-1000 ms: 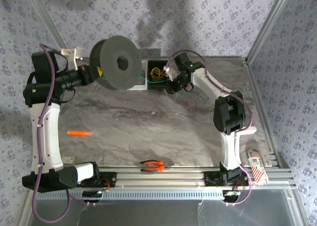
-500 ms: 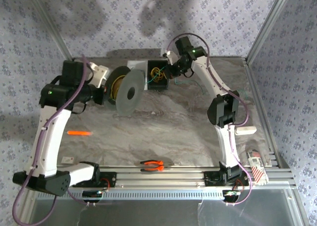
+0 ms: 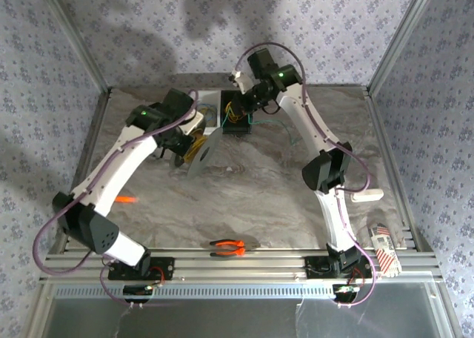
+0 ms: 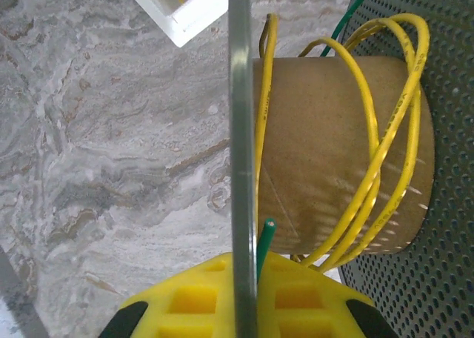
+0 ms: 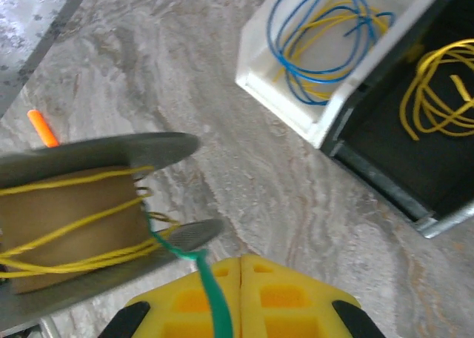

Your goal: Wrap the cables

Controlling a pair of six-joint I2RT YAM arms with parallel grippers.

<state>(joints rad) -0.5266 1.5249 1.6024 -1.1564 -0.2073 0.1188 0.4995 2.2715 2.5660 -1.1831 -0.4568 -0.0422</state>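
Yellow fingers of the right gripper (image 5: 238,271) are pressed together on the green cable (image 5: 209,286), lower centre; the left gripper (image 4: 243,279) clamps the spool (image 4: 326,153) flange. Thin, light and springy, the cable likely slips; grip close to the spool's core, where yellow cable (image 4: 261,130) loops loosely.

No writing, label, brand or number can be read anywhere. The striped packet (image 3: 381,243) at the near right edge has markings too small to make out.
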